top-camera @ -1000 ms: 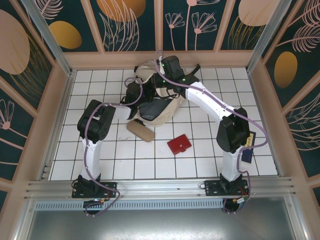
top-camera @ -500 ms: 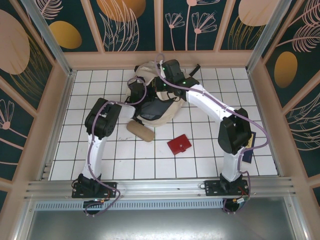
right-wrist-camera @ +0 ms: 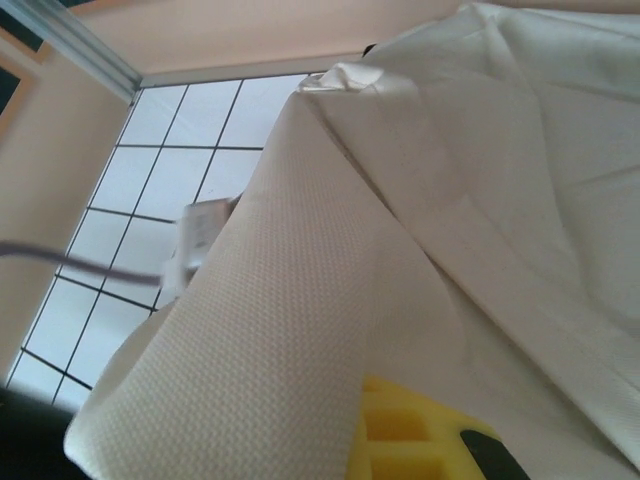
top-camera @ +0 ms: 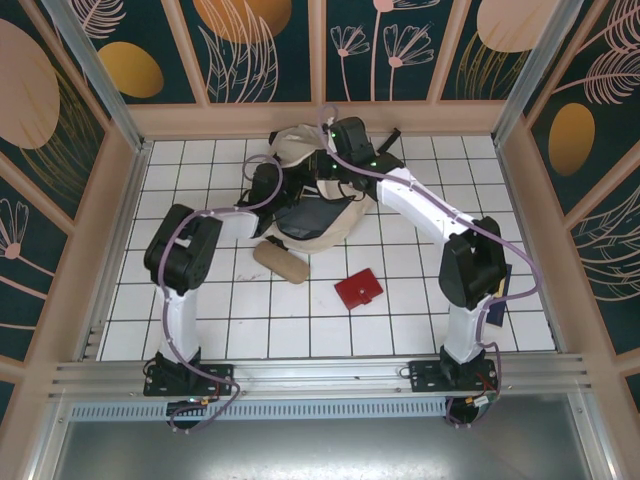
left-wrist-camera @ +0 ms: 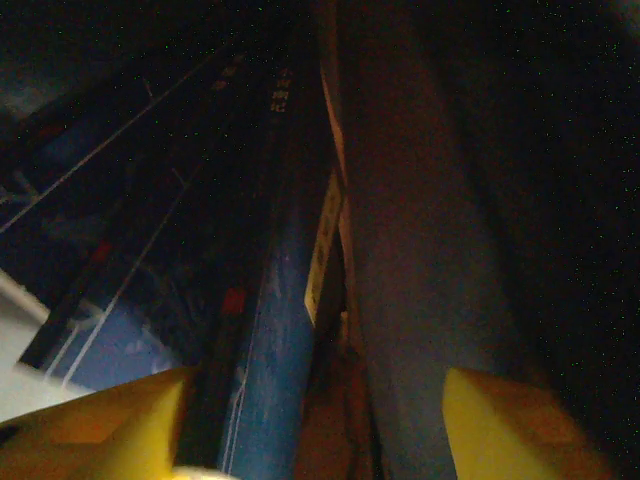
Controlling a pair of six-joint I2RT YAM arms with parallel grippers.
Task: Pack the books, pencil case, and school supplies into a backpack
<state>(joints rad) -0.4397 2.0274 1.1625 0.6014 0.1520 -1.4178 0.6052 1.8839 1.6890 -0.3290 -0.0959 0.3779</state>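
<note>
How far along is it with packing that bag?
Done: navy books sit inside the backpack. In hand: the left claw hangs open over them; the right claw pinches the bag's fabric. Left: pencil case, red case and seemingly one more book lie on the table.

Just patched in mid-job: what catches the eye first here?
The cream backpack at the table's far middle, both arms reaching to it. The left wrist view looks onto dark blue books in deep shadow. The tan pencil case and red case lie on the tiles in front.
</note>
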